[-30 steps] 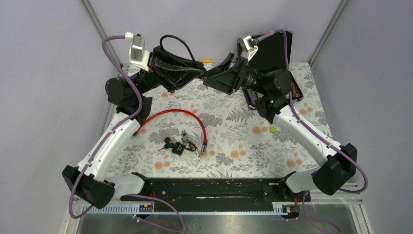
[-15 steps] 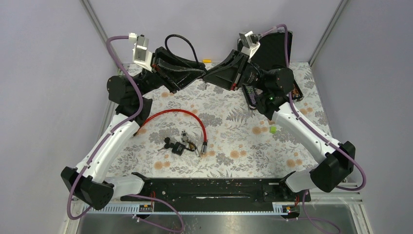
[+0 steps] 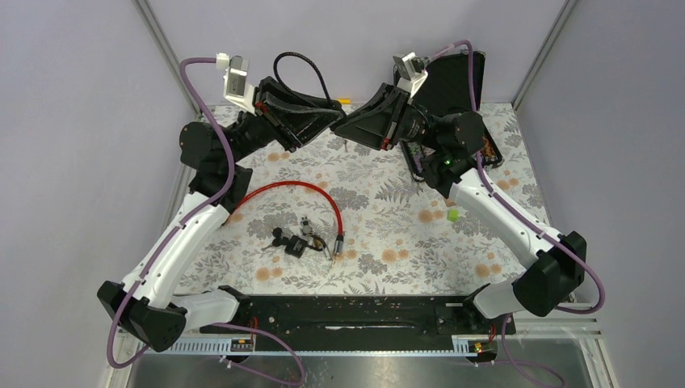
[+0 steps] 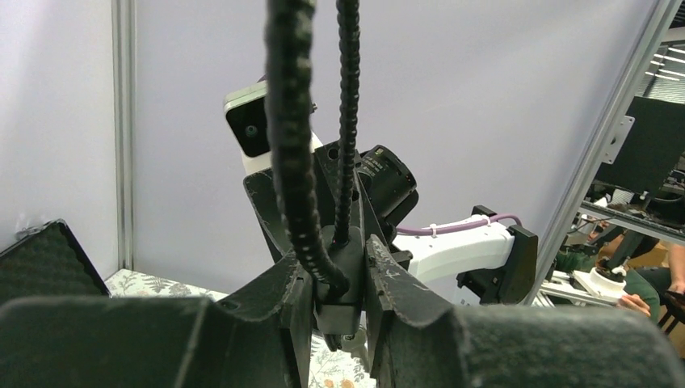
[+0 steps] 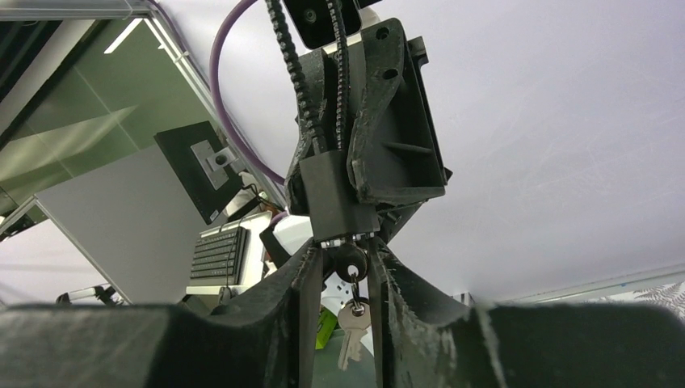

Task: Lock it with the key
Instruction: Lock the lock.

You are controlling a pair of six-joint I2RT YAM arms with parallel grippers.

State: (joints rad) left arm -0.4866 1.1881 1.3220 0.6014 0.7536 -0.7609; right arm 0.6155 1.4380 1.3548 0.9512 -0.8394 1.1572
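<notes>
Pinching key (image 5: 350, 263) in nearly closed right gripper (image 5: 345, 250); bracing lock body (image 4: 339, 303) in narrowly clamped left gripper (image 4: 335, 260). Rotate about key axis, without pulling outward.

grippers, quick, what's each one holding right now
Left gripper: shut on the cable lock.
Right gripper: shut on the key in that lock.

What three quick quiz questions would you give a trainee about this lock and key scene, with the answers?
1. True or false: the red cable lock lies on the table, in neither gripper.
2. Which gripper holds the black lock body in the air? A left, B right, C neither.
3. Fill in: the right gripper is closed on the ___ under the lock body.
Key: 1 true; 2 A, the left gripper; 3 key.
</notes>
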